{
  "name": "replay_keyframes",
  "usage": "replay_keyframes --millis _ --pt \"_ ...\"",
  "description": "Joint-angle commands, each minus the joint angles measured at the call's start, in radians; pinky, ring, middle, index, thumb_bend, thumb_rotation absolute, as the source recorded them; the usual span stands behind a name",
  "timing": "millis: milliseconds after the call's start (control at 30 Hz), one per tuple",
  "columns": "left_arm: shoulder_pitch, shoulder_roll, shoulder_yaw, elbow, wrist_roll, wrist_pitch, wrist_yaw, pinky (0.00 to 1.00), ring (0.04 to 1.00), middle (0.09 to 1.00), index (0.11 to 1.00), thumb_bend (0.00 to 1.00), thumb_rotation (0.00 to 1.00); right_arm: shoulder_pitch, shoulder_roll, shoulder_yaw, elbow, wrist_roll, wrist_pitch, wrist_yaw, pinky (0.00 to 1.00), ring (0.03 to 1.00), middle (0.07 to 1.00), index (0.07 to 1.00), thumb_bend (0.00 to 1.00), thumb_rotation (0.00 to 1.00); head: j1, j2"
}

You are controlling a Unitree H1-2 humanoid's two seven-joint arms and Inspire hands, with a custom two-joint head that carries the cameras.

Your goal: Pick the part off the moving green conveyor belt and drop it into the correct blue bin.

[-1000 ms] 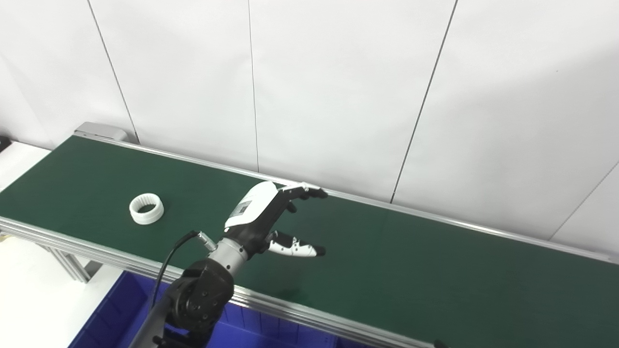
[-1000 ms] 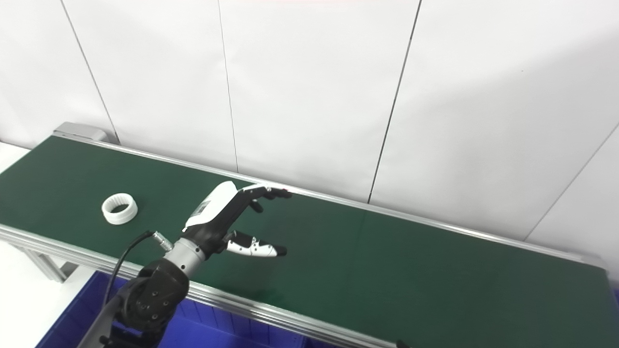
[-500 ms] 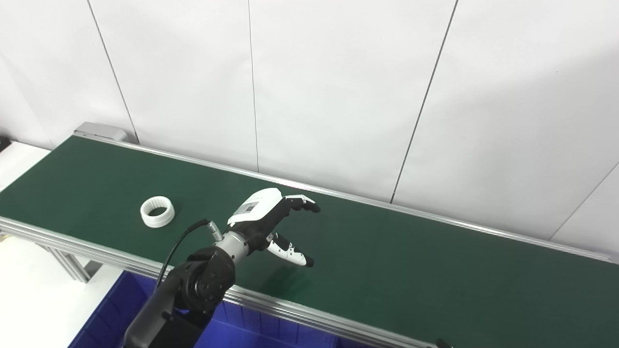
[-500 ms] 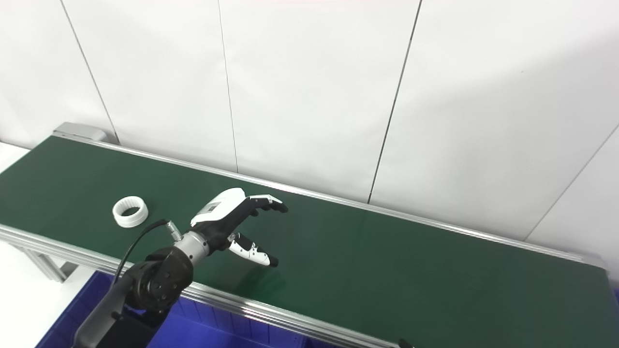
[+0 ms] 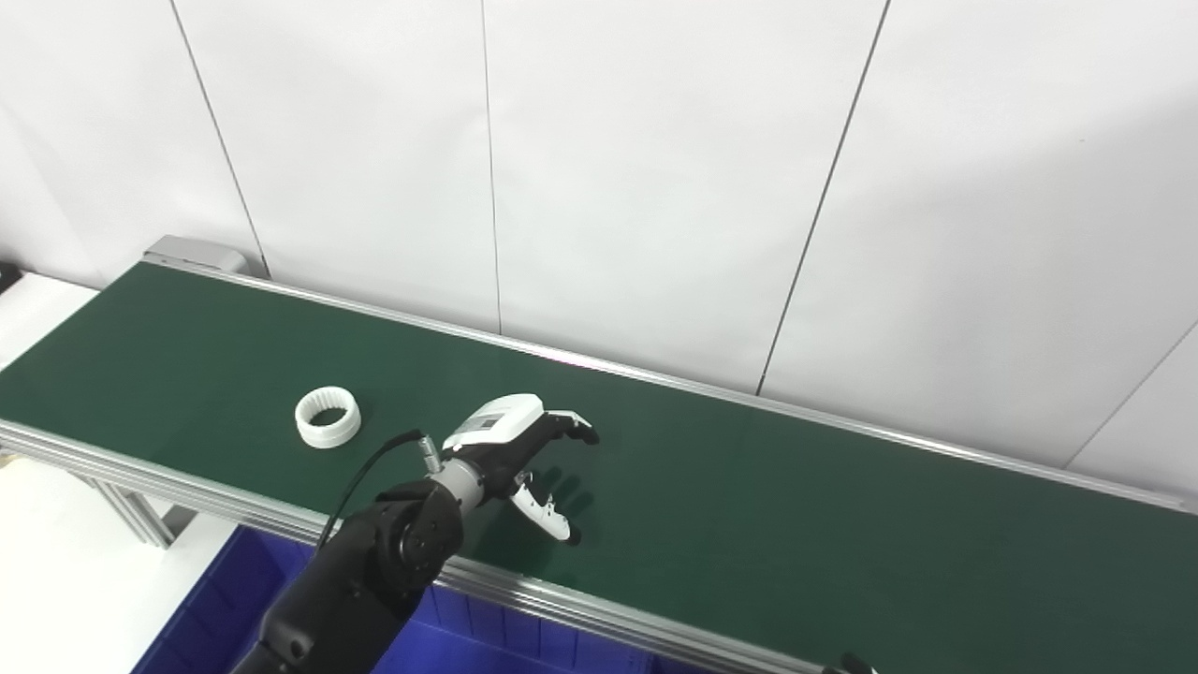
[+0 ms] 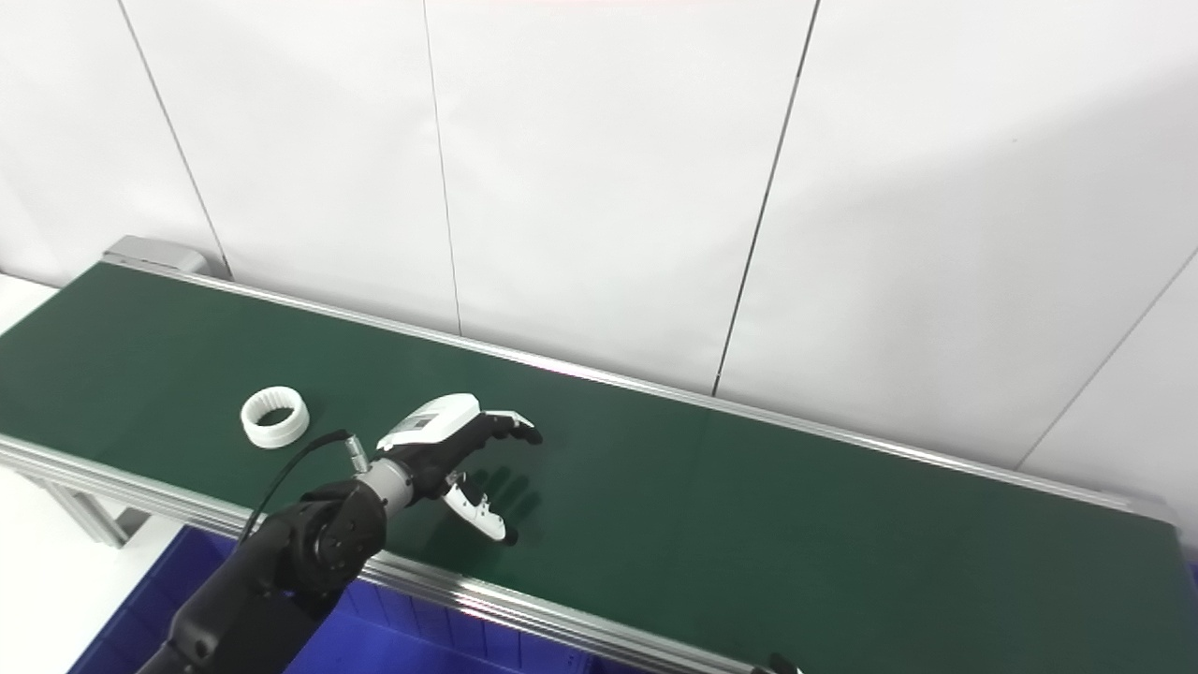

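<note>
Fingers [image 5: 573,430] of your left hand [image 5: 510,447] spread empty above the green belt [image 5: 842,524] — white toothed ring [image 5: 328,418] lies at its 9 o'clock. Close late and it slips past.

An industrial test cell or lab: a green belt [image 5: 749,524] on aluminium rails [image 5: 599,613], blue bin [image 5: 206,618] below, plain white panel wall [image 5: 655,187] behind.

Spread left robot hand [image 5: 524,454] beside white ring [image 5: 328,418]
</note>
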Motion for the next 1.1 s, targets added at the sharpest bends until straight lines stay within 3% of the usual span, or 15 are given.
replay_keyframes --millis 0,467,1067 --pt "-0.052 0.022 -0.002 0.009 0.02 -0.02 0.04 0.75 0.854 0.844 0.791 0.85 0.11 -0.002 0.003 -0.002 -0.019 -0.001 -0.053 -0.005 0.64 0.749 0.804 0.857 0.31 0.66 0.002 0.001" --pt "-0.113 0.037 -0.039 0.101 0.028 -0.02 0.028 0.78 0.875 0.858 0.786 0.84 0.15 0.014 -0.006 -0.007 -0.028 0.006 -0.053 0.003 0.65 0.752 0.808 0.864 0.3 0.66 0.009 0.006" --pt "-0.132 0.079 -0.035 0.051 0.023 0.025 -0.017 0.79 0.852 0.852 0.788 0.86 0.05 0.017 -0.006 -0.006 -0.029 0.007 -0.053 0.003 0.65 0.753 0.808 0.873 0.29 0.66 0.017 0.008"
